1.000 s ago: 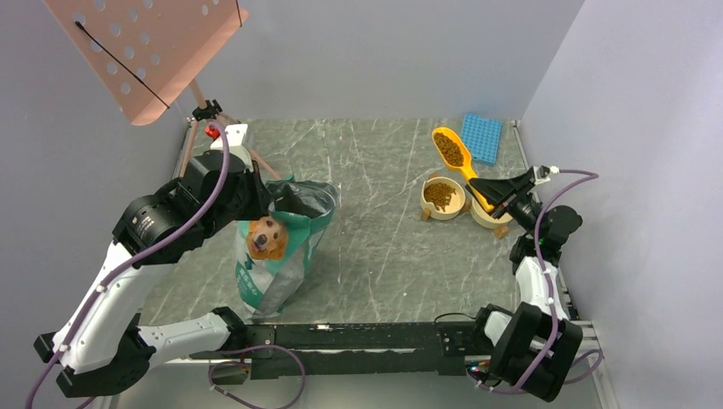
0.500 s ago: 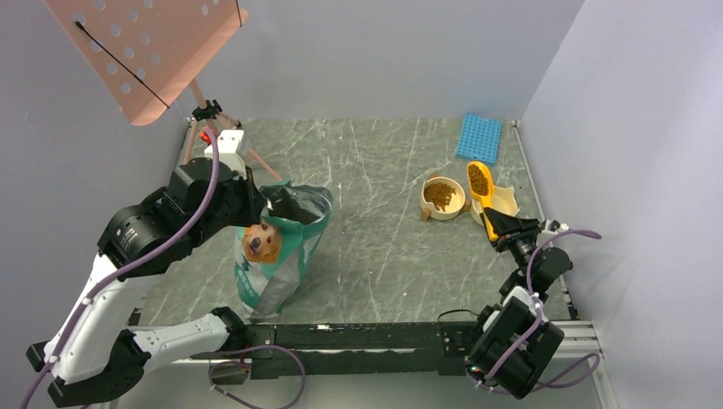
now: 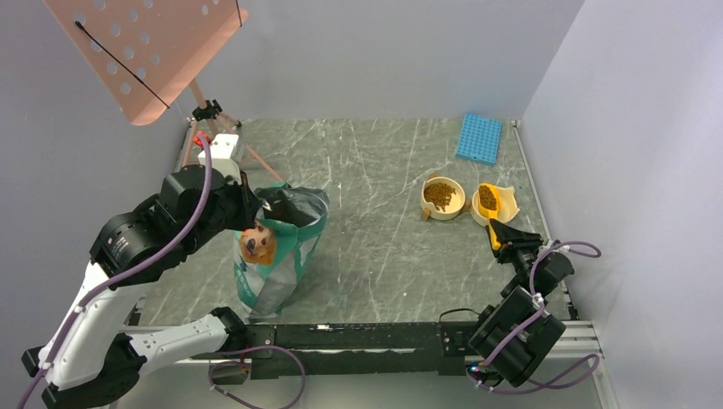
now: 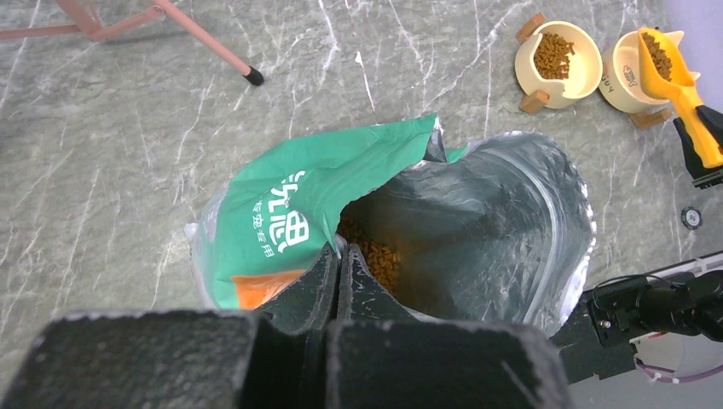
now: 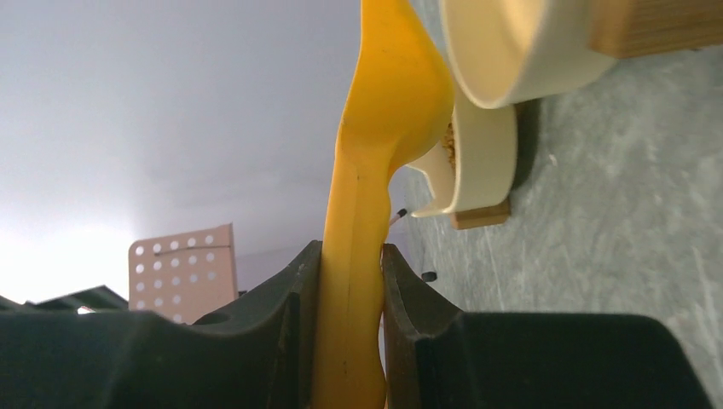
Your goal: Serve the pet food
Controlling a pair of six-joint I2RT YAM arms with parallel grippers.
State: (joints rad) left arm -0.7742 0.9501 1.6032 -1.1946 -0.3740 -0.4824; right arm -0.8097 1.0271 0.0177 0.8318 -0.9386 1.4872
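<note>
Grey marbled tabletop (image 3: 375, 247) filled the top view. At centre left, the left gripper (image 4: 338, 252) was pressed together on the rim of the open bag (image 3: 277, 260), with kibble inside. At right, the right gripper (image 5: 349, 256) pinched the handle of the orange scoop (image 4: 697, 119). Pet food (image 3: 487, 198) lay in the scoop over the right-hand bowl (image 3: 509, 203), and more filled the neighbouring bowl (image 3: 443, 215).
</note>
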